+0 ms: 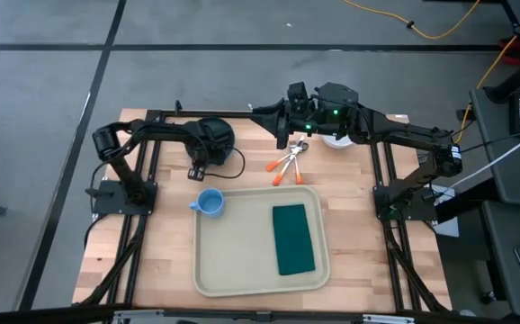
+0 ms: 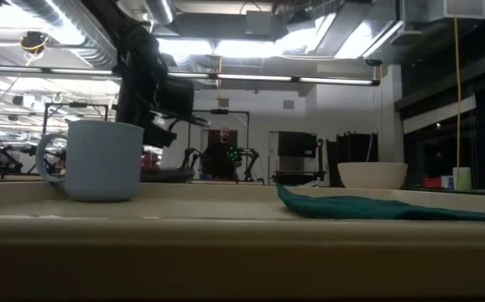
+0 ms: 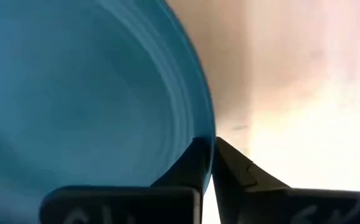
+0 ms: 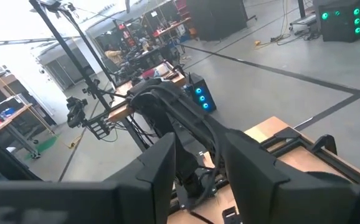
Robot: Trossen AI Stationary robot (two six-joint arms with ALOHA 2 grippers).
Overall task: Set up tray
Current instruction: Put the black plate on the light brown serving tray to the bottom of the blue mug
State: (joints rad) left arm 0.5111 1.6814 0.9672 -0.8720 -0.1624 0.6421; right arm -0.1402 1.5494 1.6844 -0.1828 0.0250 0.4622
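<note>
The beige tray (image 1: 242, 261) lies near the table's near edge, with a dark green napkin (image 1: 293, 238) flat on its right half. A light blue mug (image 1: 209, 203) stands upright at its far left corner. The dark teal plate (image 1: 219, 137) is at the far left of the table, mostly under my left arm. It fills the left half of the left wrist view (image 3: 86, 93), and my left gripper (image 3: 212, 171) is shut on it. My right gripper (image 4: 198, 168) is open above the table's far middle, near the cutlery (image 1: 287, 165), and touches nothing. My left gripper pinches the teal plate's rim (image 3: 206, 134) between its two fingers, one finger (image 3: 189, 165) on the plate's inner face and the other outside the edge. Whether the plate is lifted or rests on the table, I cannot tell.
Cutlery with orange handles lies on the wood just beyond the tray's far edge. A white bowl (image 1: 335, 140) sits at the far right, partly under my right arm, and shows in the low view (image 2: 372, 174). Bare wood remains at the tray's left and right.
</note>
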